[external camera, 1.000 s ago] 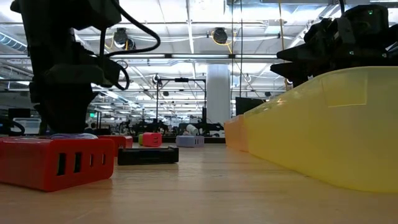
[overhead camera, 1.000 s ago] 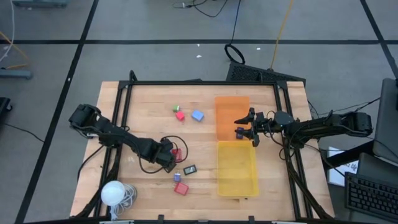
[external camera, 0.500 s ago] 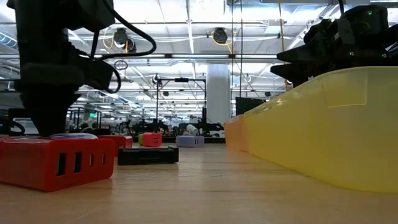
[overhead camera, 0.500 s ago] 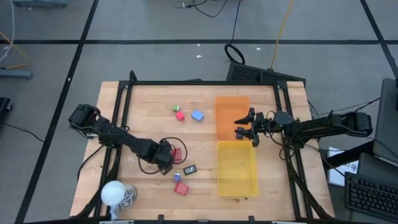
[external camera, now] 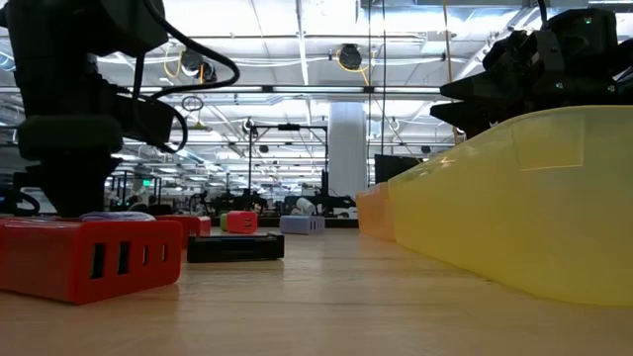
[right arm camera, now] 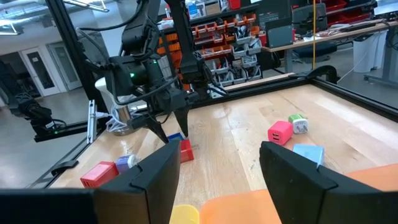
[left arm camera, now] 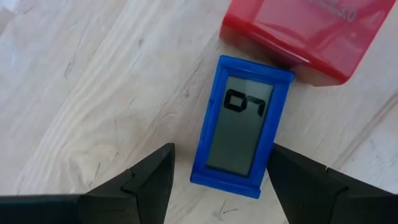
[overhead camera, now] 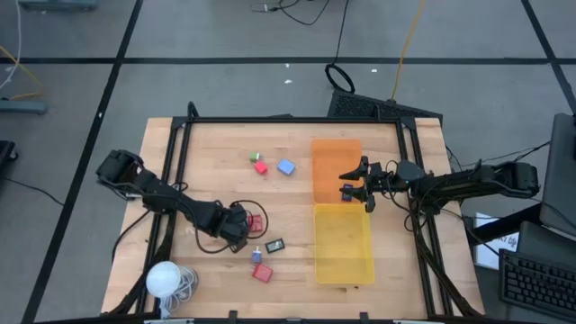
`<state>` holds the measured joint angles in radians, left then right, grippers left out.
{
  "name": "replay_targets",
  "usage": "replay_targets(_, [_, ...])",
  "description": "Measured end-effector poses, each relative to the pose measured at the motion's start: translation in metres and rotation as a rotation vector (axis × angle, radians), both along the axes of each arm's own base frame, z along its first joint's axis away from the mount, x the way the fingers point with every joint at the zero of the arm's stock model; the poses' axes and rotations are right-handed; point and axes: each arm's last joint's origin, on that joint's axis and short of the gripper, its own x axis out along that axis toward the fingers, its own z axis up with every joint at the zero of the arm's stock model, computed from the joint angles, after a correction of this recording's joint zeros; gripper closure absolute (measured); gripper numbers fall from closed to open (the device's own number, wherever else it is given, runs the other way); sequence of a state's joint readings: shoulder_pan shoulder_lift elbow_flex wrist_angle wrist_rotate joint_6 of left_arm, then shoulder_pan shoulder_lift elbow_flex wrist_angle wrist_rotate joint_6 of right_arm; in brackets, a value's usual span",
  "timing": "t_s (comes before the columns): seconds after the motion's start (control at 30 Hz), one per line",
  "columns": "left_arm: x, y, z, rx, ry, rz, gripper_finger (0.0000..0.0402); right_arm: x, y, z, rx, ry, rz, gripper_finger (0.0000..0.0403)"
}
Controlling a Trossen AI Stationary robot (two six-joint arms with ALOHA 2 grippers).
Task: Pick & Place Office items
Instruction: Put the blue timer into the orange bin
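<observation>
- High view: the left gripper (overhead camera: 243, 227) hung over the desk (overhead camera: 207, 153) left of its middle — beside a red block (overhead camera: 256, 222); the right gripper (overhead camera: 353, 184) hovered above the orange tray (overhead camera: 328, 157).
- Left wrist view: spread fingers (left arm camera: 149, 177) straddled a blue digital timer (left arm camera: 243, 126) touching a red case (left arm camera: 308, 28).
- Right wrist view: its fingers (right arm camera: 154, 177) stood apart, holding nothing.

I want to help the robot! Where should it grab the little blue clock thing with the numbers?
Grip the blue digital timer across its two long sides, coming straight down. It lies flat, screen up, between the left hand's open fingers, and one short end touches the red block.
</observation>
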<state>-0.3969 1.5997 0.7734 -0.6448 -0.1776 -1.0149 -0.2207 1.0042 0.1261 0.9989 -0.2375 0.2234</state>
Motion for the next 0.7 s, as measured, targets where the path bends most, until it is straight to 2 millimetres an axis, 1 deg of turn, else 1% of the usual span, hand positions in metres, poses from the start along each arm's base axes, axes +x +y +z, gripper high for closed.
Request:
replay_targets(0.3, [0.0024,-0.0007,-0.0005,0.004,-0.021,-0.047,0.0154,0.0000,0.0000,-0.0001,0.000,0.001,0.000,0.0193])
replay_targets(0.4, [0.0025,-0.0009,-0.0007,0.002,-0.022,-0.044,0.0177,0.0000,0.0000,-0.0001,0.000,0.001,0.000,0.0193])
replay_targets(0.6, [0.0037,-0.0015,-0.0006,-0.006,-0.035,-0.039,0.0245,0.0000,0.0000,-0.0001,0.000,0.001,0.000,0.0194])
replay_targets(0.7, [0.0033,-0.0009,-0.0006,-0.003,-0.028,-0.043,0.0249,0.0000,0.0000,-0.0001,0.000,0.001,0.000,0.0195])
